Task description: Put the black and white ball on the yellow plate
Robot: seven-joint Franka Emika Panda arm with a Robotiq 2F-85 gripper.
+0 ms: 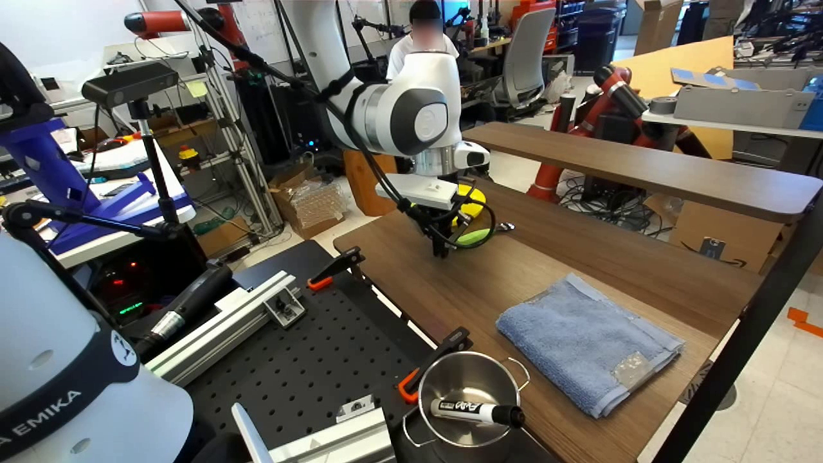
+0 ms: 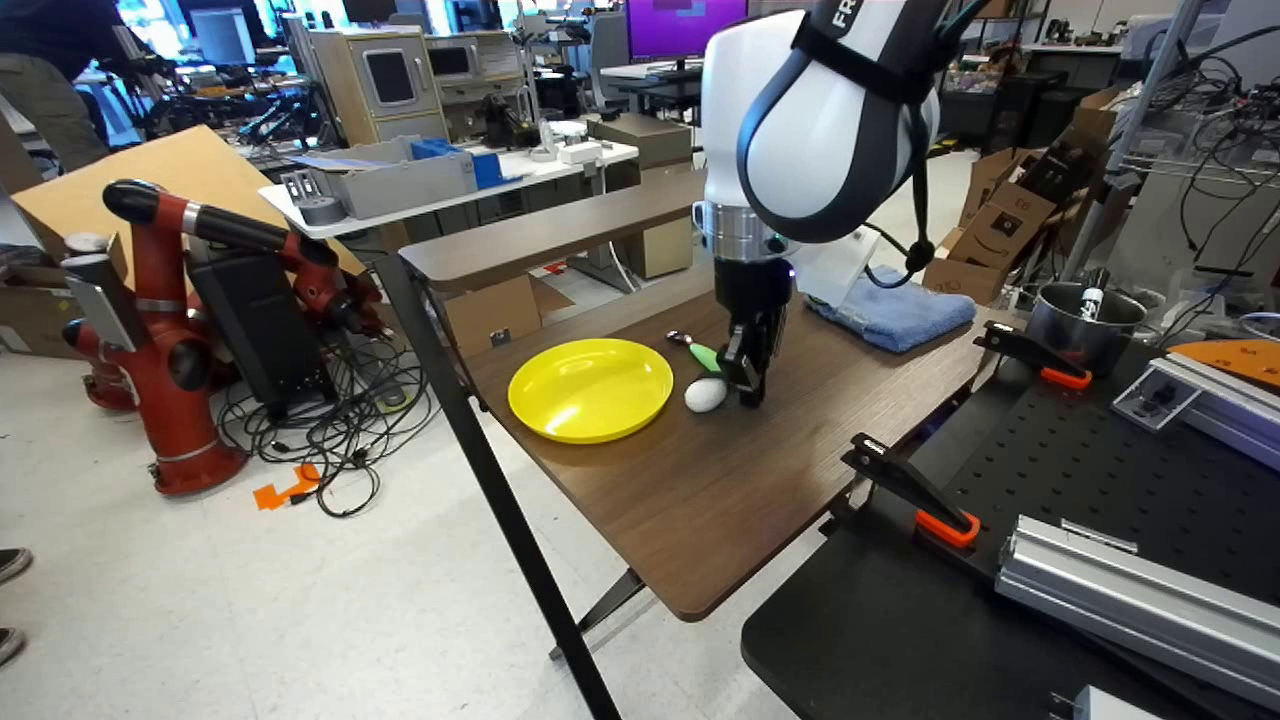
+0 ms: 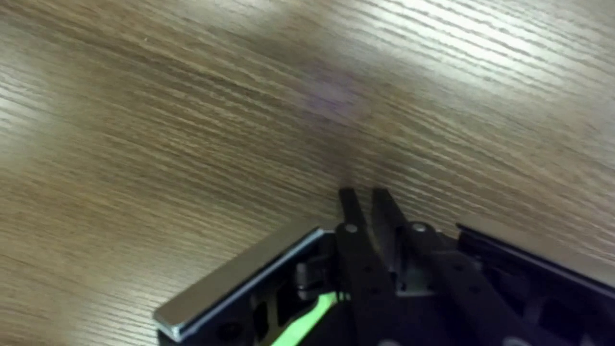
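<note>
Black and white ball: on the worktop, just beside the yellow plate, with a narrow strip of wood in between. Looks whitish and faintly speckled. Not yet on the plate; presumably ahead of the grasp.

Fingers: on the far side of the ball from the plate, low down by the wood, clenched nearly together, with a thin slit at the tips and nothing held. Contact with ball or wood: cannot tell.

Likeliest mishap: nudging the ball by moving clenched fingers toward the plate. Possible result: a roll against the plate's rim, or past the plate and over the nearby edge of the worktop. Another risk: spreading off-centre and knocking the ball aside instead of straddling it, for want of any ball in the wrist view, with only wood and a sliver of green there.

Green-handled utensil: also near the plate, on the ball's side. Could snag on a spreading finger or end up pinched along with the ball.

Afterwards: a slip from a pinch too high on so round a thing, or a bounce out over the plate's low rim after too high a release.

Well apart from the plate: folded blue towel, and farther off a metal pot with a dry-erase marker leaning in it. Of little threat here.
</note>
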